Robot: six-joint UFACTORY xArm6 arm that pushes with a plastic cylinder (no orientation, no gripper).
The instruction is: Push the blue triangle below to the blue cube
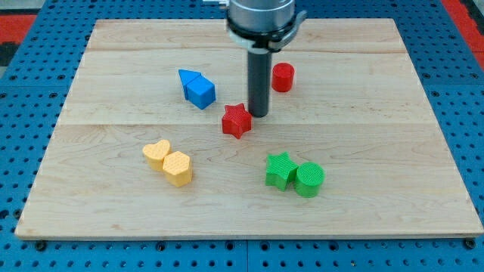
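The blue triangle (188,77) and the blue cube (202,92) lie touching left of the board's centre, the triangle at the cube's upper left. My tip (259,115) stands to their right, just to the upper right of the red star (237,120), very close to it. The rod rises straight up from there to the arm at the view's top.
A red cylinder (283,77) sits right of the rod. A yellow heart (157,153) and yellow hexagon (178,168) touch at lower left. A green star (280,170) and green cylinder (308,179) touch at lower right. The wooden board (378,113) lies on a blue pegboard.
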